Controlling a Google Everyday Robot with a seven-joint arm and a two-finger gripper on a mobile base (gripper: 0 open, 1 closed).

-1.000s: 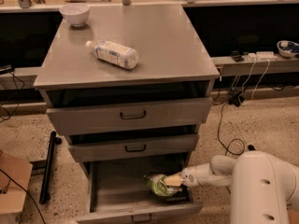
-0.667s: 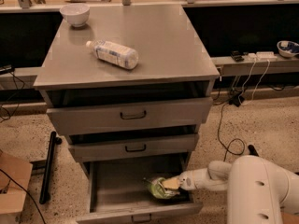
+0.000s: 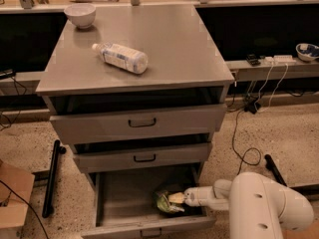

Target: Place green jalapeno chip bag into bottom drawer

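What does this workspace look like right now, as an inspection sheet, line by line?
Surface: grey cabinet top, carrying two items.
Job's things: green jalapeno chip bag lies inside the open bottom drawer, on its right side.
Clutter: clear plastic bottle on its side; white bowl at the back left corner.
Grippers: tool inside the bottom drawer, at the bag.
Cables: dark cable trailing on the floor to the right; white cables hanging behind.
Surroundings: cardboard box and black bar on the floor to the left.
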